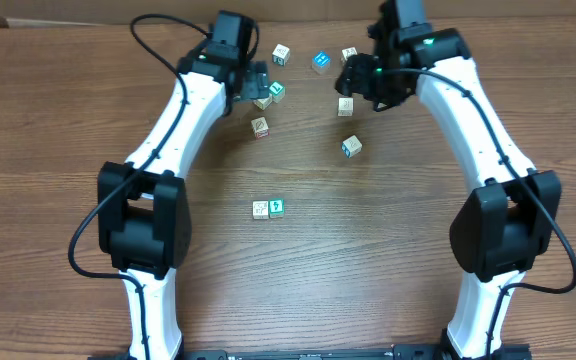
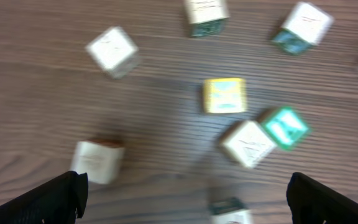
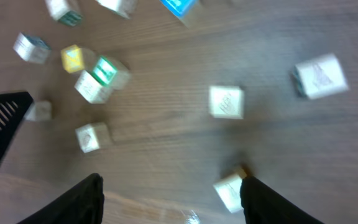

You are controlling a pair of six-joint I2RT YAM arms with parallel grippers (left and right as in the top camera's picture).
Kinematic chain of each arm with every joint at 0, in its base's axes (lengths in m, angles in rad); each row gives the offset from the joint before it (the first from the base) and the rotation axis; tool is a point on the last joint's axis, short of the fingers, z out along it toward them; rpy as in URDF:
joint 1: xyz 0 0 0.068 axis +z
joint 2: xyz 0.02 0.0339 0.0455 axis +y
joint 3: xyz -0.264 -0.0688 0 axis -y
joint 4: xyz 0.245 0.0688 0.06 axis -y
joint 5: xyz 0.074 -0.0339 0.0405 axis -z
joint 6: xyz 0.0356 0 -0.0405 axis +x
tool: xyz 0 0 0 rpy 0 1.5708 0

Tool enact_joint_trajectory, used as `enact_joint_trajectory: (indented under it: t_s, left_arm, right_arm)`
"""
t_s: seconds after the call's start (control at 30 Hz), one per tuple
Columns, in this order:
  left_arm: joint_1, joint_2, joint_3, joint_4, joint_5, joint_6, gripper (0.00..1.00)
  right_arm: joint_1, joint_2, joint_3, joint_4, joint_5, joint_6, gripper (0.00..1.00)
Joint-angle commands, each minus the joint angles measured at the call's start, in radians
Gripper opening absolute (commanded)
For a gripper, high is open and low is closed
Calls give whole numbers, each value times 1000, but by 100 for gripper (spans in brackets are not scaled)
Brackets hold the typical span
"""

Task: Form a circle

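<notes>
Counting ten cubes (image 1: pixel 259 126) overhead: eight scattered twd the table's (image 1: pixel 68 120) 12 o'clock end, two touching near ctr. Cubes sit at mixed angles, no long axis; spread runs 12 to ctr. Left gripper (image 2: pixel 188 199) jaws wide apart, empty. Right gripper (image 3: pixel 173 199) jaws apart, nothing btwn.

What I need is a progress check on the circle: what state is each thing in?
left end effector, open, empty.
right end effector, open, holding nothing.
blocks, scattered loosely, no circle yet.
block pair, touching side by side, apart from the rest.
</notes>
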Motion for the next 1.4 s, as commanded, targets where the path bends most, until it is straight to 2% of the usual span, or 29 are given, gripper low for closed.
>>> enact_joint_trajectory:
  t_s: [0.0,0.17,0.33,0.63,0.87,1.13,1.27,1.37]
  left_arm:
    - [119,-6,13,-35,36,-26,100]
    - [228,-6,13,-71,193,-25,100]
    - [290,-6,13,-94,203,-25,100]
    - [296,-6,13,-96,199,-25,100]
    - [296,-6,13,-97,199,-25,100]
    - [296,-6,13,-96,199,-25,100]
    - [296,-6,13,-96,199,-25,100]
    - [296,-6,13,-96,199,-25,100]
  right_arm:
    - [67,4,2,64,72,52,72]
    - [158,8,2,200,200,75,77]
    - [196,26,8,327,215,77,80]
    - [196,136,24,440,216,97,83]
    - [197,272,24,574,222,97,82]
    - [222,346,24,658,224,101,81]
    - [233,378,24,663,269,123,72]
    - [236,387,24,663,296,123,72]
